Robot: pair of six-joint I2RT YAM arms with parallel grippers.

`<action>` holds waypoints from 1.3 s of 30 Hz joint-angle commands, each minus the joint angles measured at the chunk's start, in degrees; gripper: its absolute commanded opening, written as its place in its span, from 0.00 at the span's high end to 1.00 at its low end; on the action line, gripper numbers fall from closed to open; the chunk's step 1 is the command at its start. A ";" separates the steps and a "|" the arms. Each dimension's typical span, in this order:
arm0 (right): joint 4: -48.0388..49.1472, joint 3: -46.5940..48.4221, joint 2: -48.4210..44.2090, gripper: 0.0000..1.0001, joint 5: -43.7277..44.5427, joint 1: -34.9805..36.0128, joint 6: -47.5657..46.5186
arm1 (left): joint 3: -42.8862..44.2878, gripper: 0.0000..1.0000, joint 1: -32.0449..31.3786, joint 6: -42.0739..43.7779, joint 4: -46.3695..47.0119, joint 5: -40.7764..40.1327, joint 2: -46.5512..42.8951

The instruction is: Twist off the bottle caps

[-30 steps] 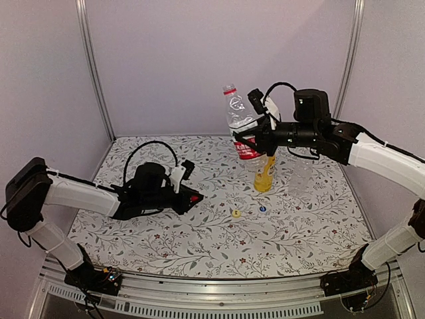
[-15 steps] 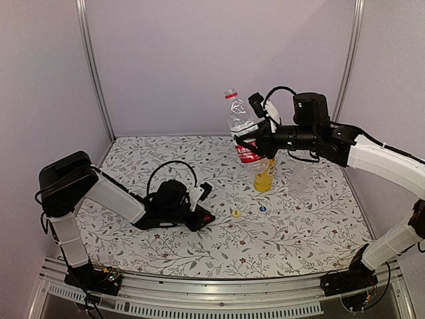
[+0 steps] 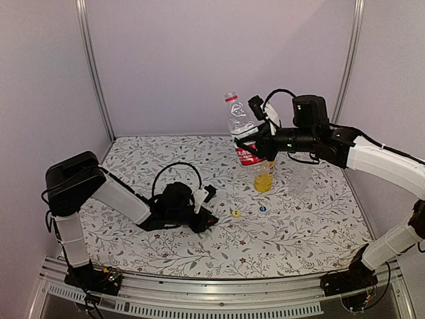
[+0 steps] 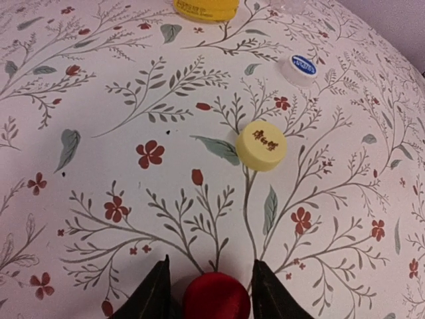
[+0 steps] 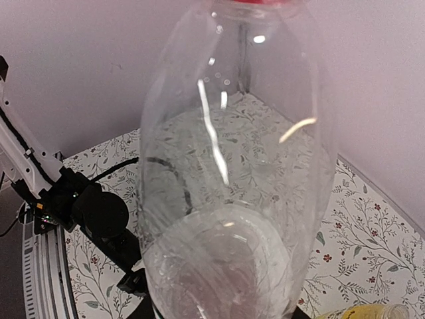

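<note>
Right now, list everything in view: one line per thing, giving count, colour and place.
labelled bottle: one, clear with a red-and-white label, held above the table at back centre.
drink bottle: one, yellow-orange, standing below the labelled bottle.
unlabelled bottle: one, clear, standing right of the drink bottle.
red cap: one, red, between the left gripper's fingers, low at the table.
yellow cap: one, yellow, loose on the table, centre.
blue cap: one, blue and white, loose, right of the yellow cap.
table: one, white floral cover.
left gripper: one, black, opening around the red cap.
right gripper: one, black, clamped on the labelled bottle.
</note>
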 commanded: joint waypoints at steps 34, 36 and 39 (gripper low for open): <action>1.83 -3.77 0.84 0.62 -18.47 2.19 -5.02 | 19.83 0.10 7.06 -1.64 -20.21 13.31 -37.07; 1.87 -3.63 1.24 0.61 -20.09 2.56 -5.45 | 21.96 0.10 7.99 -3.01 -20.26 15.15 -36.06; 2.25 -3.52 1.65 0.61 -21.16 3.05 -6.08 | 24.39 0.10 8.47 -4.62 -20.26 17.67 -34.31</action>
